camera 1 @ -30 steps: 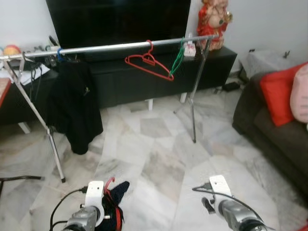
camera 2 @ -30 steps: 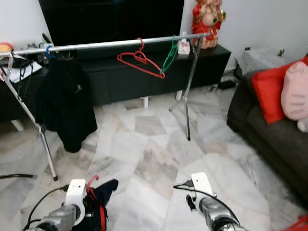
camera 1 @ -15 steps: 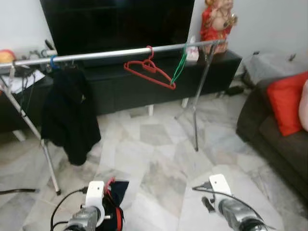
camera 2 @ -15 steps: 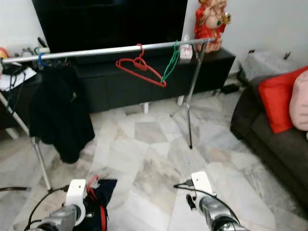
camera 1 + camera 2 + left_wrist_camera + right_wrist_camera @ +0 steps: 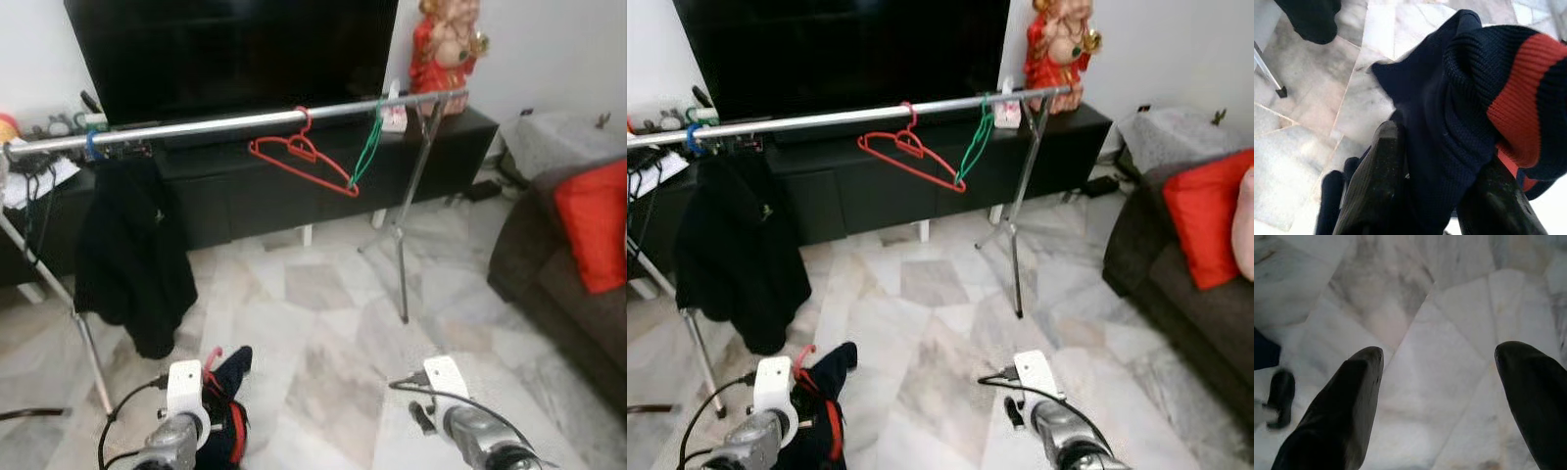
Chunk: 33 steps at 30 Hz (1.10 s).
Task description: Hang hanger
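Observation:
My left gripper (image 5: 1440, 161) is shut on a navy knitted garment (image 5: 1449, 98) with a red band, held low in front of me. A red hanger hook (image 5: 214, 354) sticks up beside that wrist, and the garment (image 5: 230, 387) droops from it. Ahead stands a silver clothes rail (image 5: 235, 120). On it hang an empty red hanger (image 5: 299, 157), a green hanger (image 5: 368, 147) and a black garment (image 5: 132, 255) on a blue hook. My right gripper (image 5: 1437, 352) is open over the bare marble floor, with nothing between its fingers.
The rail's splayed legs (image 5: 405, 245) stand on the marble floor (image 5: 323, 323). Behind it are a low black TV cabinet (image 5: 294, 186) and a large screen (image 5: 235, 49). A dark sofa (image 5: 568, 294) with a red cushion (image 5: 598, 220) lies to the right.
The whole view has shifted: the rail and sofa sit slightly lower and the sofa further right, so the camera moved. The left gripper still holds the navy garment; the right stays open.

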{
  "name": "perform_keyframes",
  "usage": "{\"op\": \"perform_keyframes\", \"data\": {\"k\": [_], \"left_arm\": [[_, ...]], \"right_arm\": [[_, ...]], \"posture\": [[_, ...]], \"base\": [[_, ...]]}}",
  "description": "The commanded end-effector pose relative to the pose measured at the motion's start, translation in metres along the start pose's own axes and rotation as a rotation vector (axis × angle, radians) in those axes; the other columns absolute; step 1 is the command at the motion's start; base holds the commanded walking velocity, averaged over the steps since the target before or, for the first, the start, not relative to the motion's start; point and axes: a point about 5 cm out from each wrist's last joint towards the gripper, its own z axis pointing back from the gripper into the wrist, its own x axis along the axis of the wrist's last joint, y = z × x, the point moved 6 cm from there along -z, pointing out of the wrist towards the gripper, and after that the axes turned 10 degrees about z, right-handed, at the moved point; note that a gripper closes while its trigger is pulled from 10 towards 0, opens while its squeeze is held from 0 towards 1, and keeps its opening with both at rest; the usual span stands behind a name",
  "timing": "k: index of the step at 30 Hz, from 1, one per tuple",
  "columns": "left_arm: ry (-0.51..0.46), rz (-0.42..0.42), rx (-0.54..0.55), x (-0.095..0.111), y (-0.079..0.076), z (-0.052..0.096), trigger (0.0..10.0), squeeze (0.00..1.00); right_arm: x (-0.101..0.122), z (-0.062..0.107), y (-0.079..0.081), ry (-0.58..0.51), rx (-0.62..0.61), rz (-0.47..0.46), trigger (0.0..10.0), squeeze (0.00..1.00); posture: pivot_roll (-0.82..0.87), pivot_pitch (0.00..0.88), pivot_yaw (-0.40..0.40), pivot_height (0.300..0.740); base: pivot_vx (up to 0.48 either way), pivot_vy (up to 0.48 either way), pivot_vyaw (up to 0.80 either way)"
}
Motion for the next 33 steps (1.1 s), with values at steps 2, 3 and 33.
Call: {"op": "perform_keyframes", "data": {"k": [2, 3, 33], "left_arm": [[-0.012, -0.011, 0.019, 0.0048, 0.0069, 0.0001, 10.0, 0.00], [-0.011, -0.011, 0.019, 0.0045, 0.0069, 0.0001, 10.0, 0.00], [-0.007, -0.015, 0.020, 0.0038, 0.0071, 0.0001, 10.0, 0.00]], "right_arm": [[0.0100, -0.0007, 0.0063, -0.024, 0.014, 0.005, 10.0, 0.00], [0.0100, -0.0007, 0.0063, -0.024, 0.014, 0.005, 10.0, 0.00], [0.0101, -0.0007, 0.0065, -0.022, 0.017, 0.014, 10.0, 0.00]], "posture": [[0.02, 0.000, -0.052, 0.740], [0.02, 0.000, -0.052, 0.740], [0.02, 0.000, -0.053, 0.740]], "base": [[0.349, 0.000, 0.00], [0.345, 0.000, 0.00], [0.348, 0.000, 0.00]]}}
